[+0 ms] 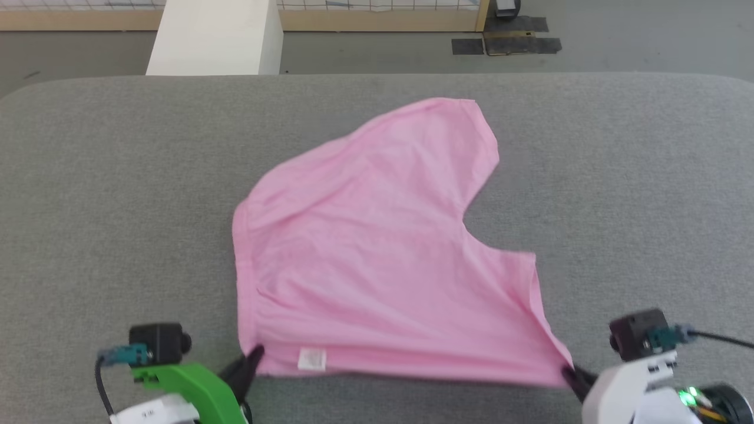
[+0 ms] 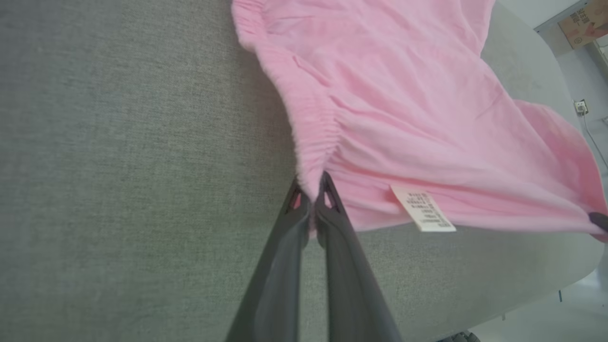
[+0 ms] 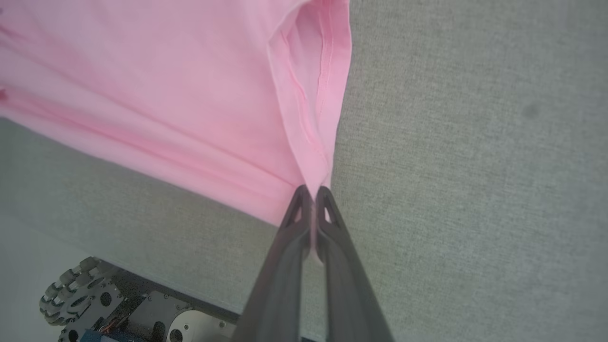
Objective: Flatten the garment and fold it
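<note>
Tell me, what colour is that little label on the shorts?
White label, faint grey print; clearest in left wrist view.

The garment [image 1: 377,247] lies spread on the table's [image 1: 118,206] middle.

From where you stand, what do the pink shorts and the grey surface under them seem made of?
The pink shorts look like thin, matte, cotton-like cloth: soft creases, a stitched hem, a gathered elastic waistband. Their white label seems a smooth printed fabric tag. The grey table cover looks like coarse woven textile, by its flecked weave.
</note>
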### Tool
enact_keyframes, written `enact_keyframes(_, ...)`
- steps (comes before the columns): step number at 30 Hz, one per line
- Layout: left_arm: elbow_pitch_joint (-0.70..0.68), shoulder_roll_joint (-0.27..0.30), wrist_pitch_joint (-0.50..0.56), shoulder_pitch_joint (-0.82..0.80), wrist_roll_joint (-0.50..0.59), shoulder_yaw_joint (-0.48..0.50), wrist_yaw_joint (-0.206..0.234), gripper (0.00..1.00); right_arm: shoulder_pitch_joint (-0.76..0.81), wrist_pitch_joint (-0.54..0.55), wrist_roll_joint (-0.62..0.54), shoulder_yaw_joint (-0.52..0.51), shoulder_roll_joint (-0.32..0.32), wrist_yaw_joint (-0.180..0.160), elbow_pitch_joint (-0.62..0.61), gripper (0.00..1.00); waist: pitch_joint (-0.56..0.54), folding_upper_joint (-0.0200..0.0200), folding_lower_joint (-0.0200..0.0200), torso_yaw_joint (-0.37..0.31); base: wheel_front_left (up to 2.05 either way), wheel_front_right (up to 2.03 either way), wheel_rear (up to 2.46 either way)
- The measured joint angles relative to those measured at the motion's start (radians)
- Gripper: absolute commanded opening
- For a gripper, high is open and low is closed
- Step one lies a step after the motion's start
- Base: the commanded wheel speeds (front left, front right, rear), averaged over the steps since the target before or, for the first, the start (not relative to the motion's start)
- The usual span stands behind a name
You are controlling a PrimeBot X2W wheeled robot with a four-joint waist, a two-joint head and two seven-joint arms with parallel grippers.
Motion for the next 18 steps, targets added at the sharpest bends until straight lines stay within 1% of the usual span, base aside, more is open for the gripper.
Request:
enact_keyframes(4,-0.067,0.01,0.04,0.084,-0.008,-0.008,0.033,0.0,0.098,0.067,-0.008,-0.055,0.023,0.0,-0.049,0.0,-0.003,0.0,0.0,0.013,0.0,0.0,0.0)
enact_keyframes(7,-0.102,0.011,0.042,0.11,-0.013,-0.02,0.036,0.0,0.131,0.069,-0.011,-0.078,0.03,0.0,-0.079,0.0,-0.001,0.0,0.0,0.021,0.0,0.0,0.0)
enact_keyframes(10,-0.116,-0.004,0.01,0.107,-0.013,-0.036,0.013,0.0,0.119,0.005,-0.011,-0.081,0.032,0.0,-0.094,0.0,0.001,0.0,0.0,0.028,0.0,0.0,0.0)
enact_keyframes(12,-0.116,-0.02,-0.022,0.098,-0.011,-0.046,-0.007,0.0,0.083,-0.041,-0.012,-0.078,0.032,0.0,-0.094,0.0,0.0,0.0,0.0,0.032,0.0,0.0,0.0)
enact_keyframes(15,-0.108,-0.05,-0.079,0.053,0.002,-0.058,-0.033,0.0,-0.013,-0.107,-0.021,-0.064,0.031,0.0,-0.09,0.0,-0.004,0.0,0.0,0.041,0.0,0.0,0.0)
enact_keyframes(18,-0.087,-0.079,-0.138,-0.016,0.01,-0.058,-0.056,0.0,-0.13,-0.14,-0.037,-0.036,0.016,0.0,-0.064,0.0,-0.006,0.0,0.0,0.053,0.0,0.0,0.0)
